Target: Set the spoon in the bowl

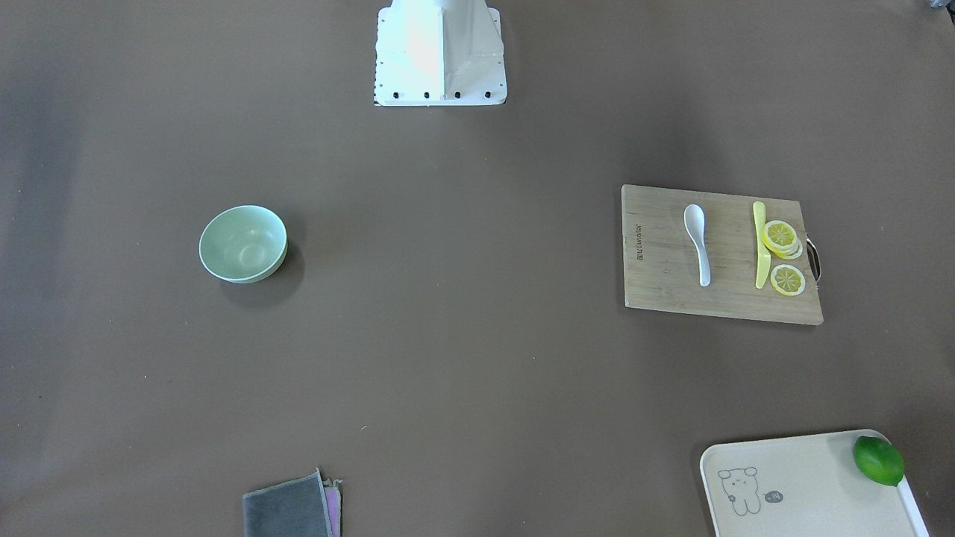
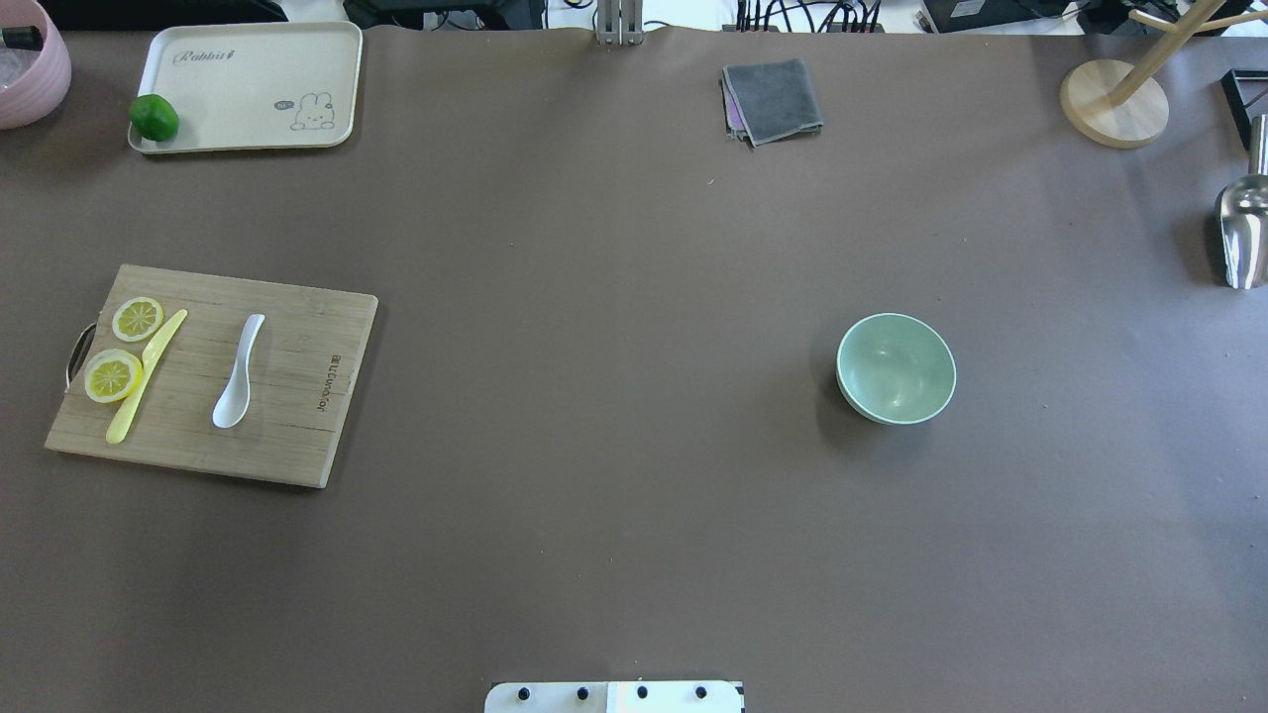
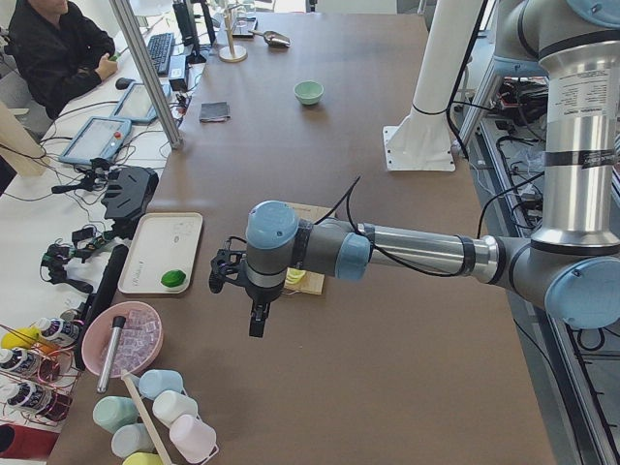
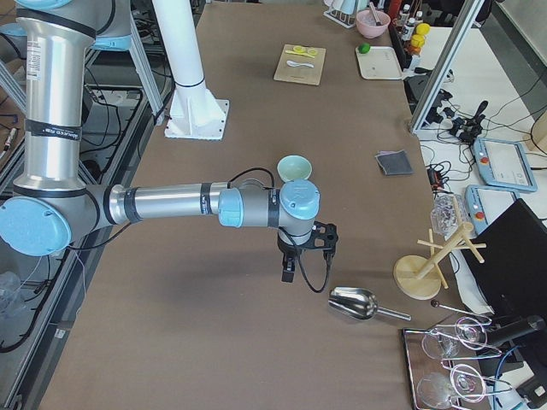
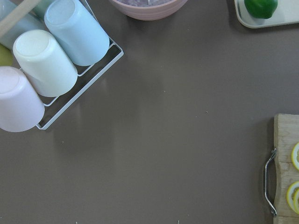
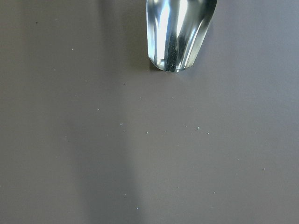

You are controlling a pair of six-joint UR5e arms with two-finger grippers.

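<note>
The white spoon (image 1: 697, 242) lies on a wooden cutting board (image 1: 656, 253), scoop toward the robot; it also shows in the overhead view (image 2: 238, 374). The mint-green bowl (image 1: 243, 244) stands upright and empty on the brown table, far across from the board, also in the overhead view (image 2: 896, 368). My left gripper (image 3: 257, 325) hangs above the table's end beyond the board, seen only in the exterior left view. My right gripper (image 4: 288, 273) hangs past the bowl, seen only in the exterior right view. I cannot tell whether either is open or shut.
A yellow knife (image 2: 144, 376) and lemon slices (image 2: 114, 374) share the board. A cream tray (image 2: 248, 84) holds a lime (image 2: 155, 117). A grey cloth (image 2: 773, 99), a metal scoop (image 2: 1243, 233) and a wooden stand (image 2: 1114, 99) lie near the edges. Upturned cups (image 5: 46, 65) sit in a rack.
</note>
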